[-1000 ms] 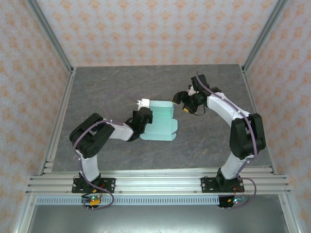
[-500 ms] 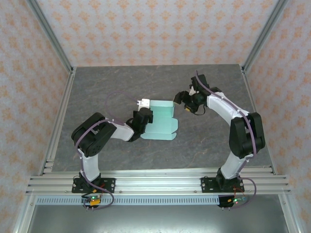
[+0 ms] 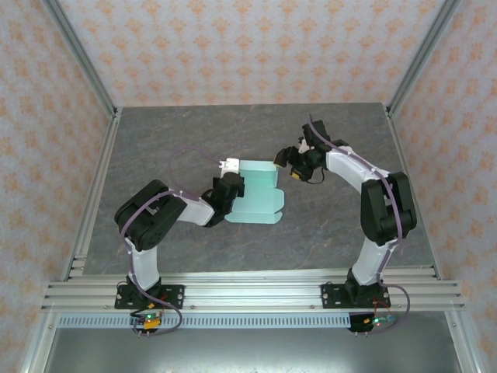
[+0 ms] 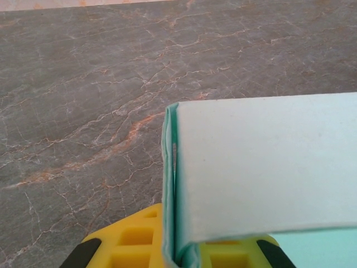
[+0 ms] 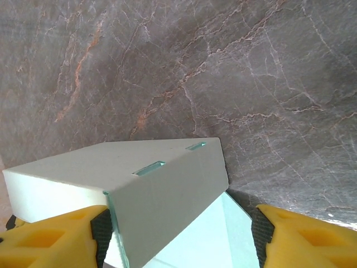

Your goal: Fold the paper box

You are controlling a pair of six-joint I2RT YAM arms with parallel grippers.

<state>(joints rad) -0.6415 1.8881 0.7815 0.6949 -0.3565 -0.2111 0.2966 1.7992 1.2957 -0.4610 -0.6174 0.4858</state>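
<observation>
The paper box (image 3: 260,196) is pale mint card, partly folded, lying mid-table. My left gripper (image 3: 230,186) is shut on its left edge. In the left wrist view the doubled card edge (image 4: 170,184) stands upright, pinched between the yellow fingers (image 4: 134,240), and a pale panel (image 4: 268,167) spreads to the right. My right gripper (image 3: 286,160) is open at the box's far right corner. In the right wrist view a raised, creased flap with two slots (image 5: 162,190) sits between the fingers; the left pad (image 5: 100,229) is right against it and the right pad (image 5: 261,231) stands apart.
The grey marbled table (image 3: 178,132) is fenced by aluminium posts and patterned walls; a rail (image 3: 248,291) runs along the near edge by the arm bases. Bare table lies behind and in front of the box.
My right gripper has edged left toward the box's corner and its jaws have narrowed slightly. The left gripper keeps its hold, and the box has barely shifted.
</observation>
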